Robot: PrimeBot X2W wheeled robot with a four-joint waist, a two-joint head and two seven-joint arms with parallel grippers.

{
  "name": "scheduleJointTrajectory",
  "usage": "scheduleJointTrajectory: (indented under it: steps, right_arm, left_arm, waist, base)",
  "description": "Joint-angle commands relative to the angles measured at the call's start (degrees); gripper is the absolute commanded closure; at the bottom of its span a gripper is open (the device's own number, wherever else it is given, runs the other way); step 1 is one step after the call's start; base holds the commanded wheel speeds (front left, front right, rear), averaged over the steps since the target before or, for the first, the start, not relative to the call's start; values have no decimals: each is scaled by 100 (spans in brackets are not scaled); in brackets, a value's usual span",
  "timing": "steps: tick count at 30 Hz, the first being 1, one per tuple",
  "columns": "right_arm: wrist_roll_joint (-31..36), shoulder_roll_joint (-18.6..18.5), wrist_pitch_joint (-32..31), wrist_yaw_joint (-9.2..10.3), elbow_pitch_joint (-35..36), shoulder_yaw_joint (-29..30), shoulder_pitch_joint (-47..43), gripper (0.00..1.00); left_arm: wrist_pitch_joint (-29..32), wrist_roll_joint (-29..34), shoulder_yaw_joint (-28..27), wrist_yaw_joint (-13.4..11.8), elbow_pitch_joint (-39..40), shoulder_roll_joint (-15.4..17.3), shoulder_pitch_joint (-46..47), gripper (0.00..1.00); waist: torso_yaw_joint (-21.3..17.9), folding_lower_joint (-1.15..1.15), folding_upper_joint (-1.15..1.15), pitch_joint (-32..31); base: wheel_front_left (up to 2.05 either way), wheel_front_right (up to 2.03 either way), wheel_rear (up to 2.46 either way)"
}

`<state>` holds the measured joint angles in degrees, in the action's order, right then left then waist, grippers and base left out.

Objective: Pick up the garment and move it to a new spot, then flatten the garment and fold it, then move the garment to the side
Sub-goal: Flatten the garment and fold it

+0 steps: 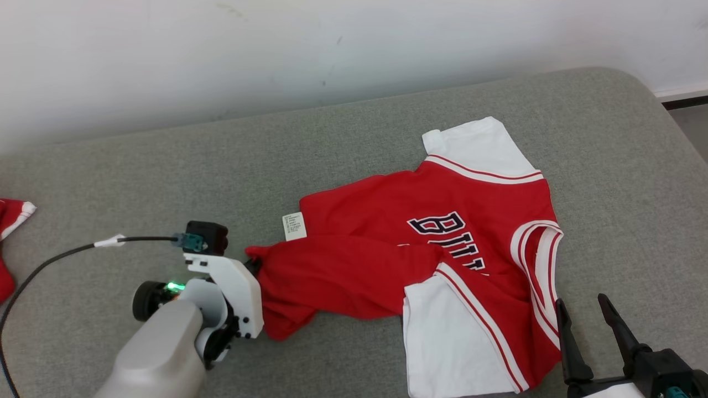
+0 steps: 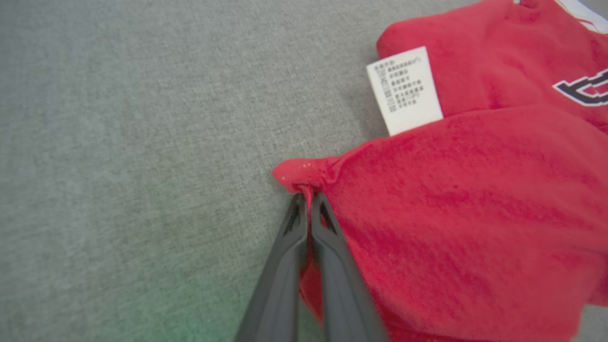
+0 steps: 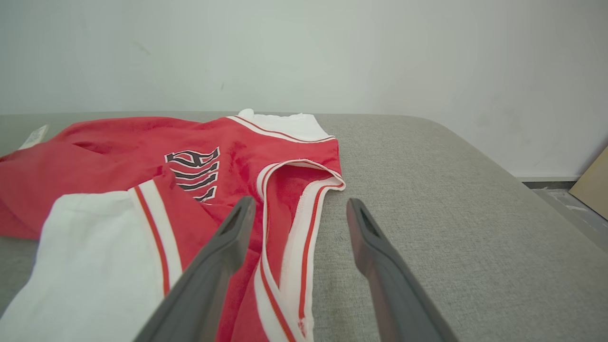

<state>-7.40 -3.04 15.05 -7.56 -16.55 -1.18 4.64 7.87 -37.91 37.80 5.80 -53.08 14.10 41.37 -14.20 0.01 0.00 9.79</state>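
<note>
The red shirt [image 1: 376, 210] has big dark letters [image 1: 442, 224] starting "BU"; the rest are hidden. Its white tag [image 1: 294, 226] has print too small to read.

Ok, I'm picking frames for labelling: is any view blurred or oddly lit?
Head view: sharp, evenly lit. Left wrist view: soft, green cast at the bottom beside the left gripper, shut on the shirt. Right wrist view: right gripper blurred, shirt sharp.

My left jaws meet the bunched red corner of the jersey [image 1: 359, 271], which lies crumpled on the grey surface [image 1: 166, 177]. My right jaws stand apart just beside its striped neckline.
</note>
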Motion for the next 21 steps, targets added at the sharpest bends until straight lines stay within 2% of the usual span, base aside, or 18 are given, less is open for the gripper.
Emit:
scheduleJointTrajectory:
  steps: [1, 13, 18, 21]
  right_arm:
    - [-4, 5, 18, 15, -20, -10, 60, 0]
    - [-7, -39, 18, 15, -92, 20, -153, 0]
    - [-24, -74, 18, 15, -107, 57, -360, 0]
    - [-46, -100, 18, 15, -108, 43, -470, 0]
  left_arm:
    - [7, -87, 116, 58, -91, -128, -141, 100]
    - [-949, -147, 213, 154, 215, -360, -13, 100]
    - [-1333, -173, 390, 166, 892, -371, -390, 100]
    - [-1374, -189, 554, 167, 1536, -210, -779, 100]
  waist:
    - [19, -1, 0, -11]
    - [255, -1, 0, -364]
    - [470, -1, 0, -664]
    - [584, -1, 0, -820]
  base:
    - [0, 0, 0]
    - [0, 0, 0]
    - [0, 0, 0]
    - [0, 0, 0]
